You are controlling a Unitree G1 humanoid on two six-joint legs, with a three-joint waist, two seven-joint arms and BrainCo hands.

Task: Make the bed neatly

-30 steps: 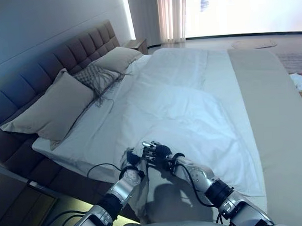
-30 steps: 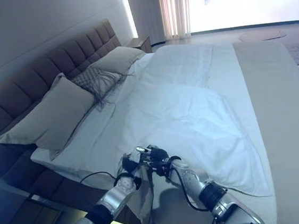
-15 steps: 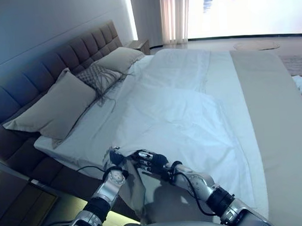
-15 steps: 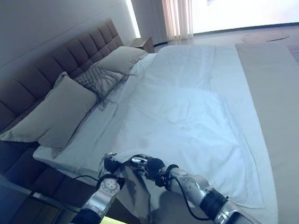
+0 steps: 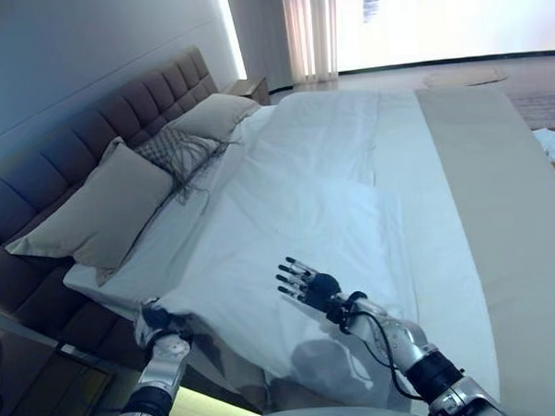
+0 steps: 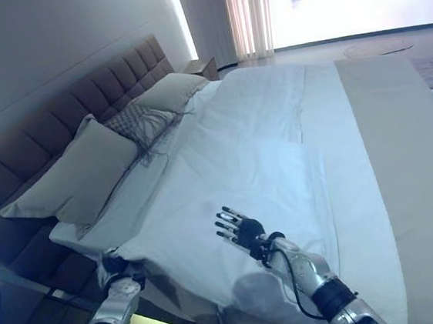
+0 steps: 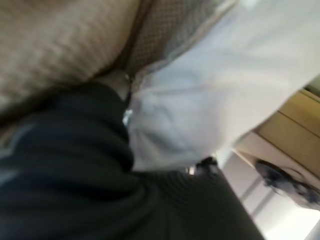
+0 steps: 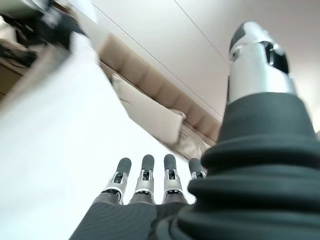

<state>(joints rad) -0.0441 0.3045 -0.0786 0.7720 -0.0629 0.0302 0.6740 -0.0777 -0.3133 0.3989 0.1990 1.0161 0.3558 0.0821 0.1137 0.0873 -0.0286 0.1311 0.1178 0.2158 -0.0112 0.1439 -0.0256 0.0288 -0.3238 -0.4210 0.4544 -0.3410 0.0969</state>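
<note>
A white duvet [image 5: 315,216] lies spread over the bed [image 5: 499,207], soft and creased, with one long fold running from the far end toward the middle and shallow wrinkles across its near half; its near left corner hangs over the bed's near left edge. Along the right side of the bed a smooth beige-grey band [image 5: 509,225] of cloth runs from far to near. At the left, a dark tufted headboard [image 5: 81,147] of padded squares stands against the pale wall, and three pillows lean on it: a large plain grey-beige cushion [image 5: 98,207] nearest, a smaller cushion with a fine netted pattern and loose dark fringe [image 5: 176,153] behind it, and another plain pillow [image 5: 216,114] farthest. The left hand [image 5: 159,321] is at the near left corner of the bed, low at the edge, with the duvet corner draped over it; its wrist view shows white cloth bunched against the dark ribbed cover, and its fingers grip the cloth. The right hand [image 5: 304,282] is held above the near middle of the duvet, arm reaching in from the near right, its fingers [image 8: 144,177] straight and spread in a row, thumb [image 8: 257,55] apart, holding nothing and clear of the cloth. Far off, light curtains [image 5: 308,32] hang by a bright window.
</note>
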